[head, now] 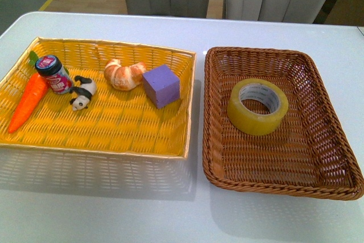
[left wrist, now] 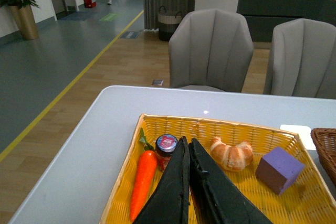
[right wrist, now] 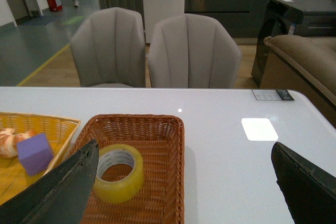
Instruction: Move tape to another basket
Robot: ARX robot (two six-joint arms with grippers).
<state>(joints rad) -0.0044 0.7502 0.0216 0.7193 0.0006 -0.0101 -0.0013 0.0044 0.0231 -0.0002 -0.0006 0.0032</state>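
While the right gripper (right wrist: 184, 182) hangs spread wide and empty above the table, the left gripper (left wrist: 188, 182) has its fingers pressed together on nothing, over the yellow basket (head: 190, 83). Lying flat, hole up, the tape (head: 257, 106), a translucent yellowish roll with a white core, sits in the brown basket (head: 341, 169) toward the table's right edge.

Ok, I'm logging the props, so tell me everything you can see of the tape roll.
The tape is a wide roll of translucent yellowish packing tape around a white inner core with faint print. It lies flat, hole upward, on the floor of the brown wicker basket, toward its far half. Only the weave beneath touches it; neither pincer does.
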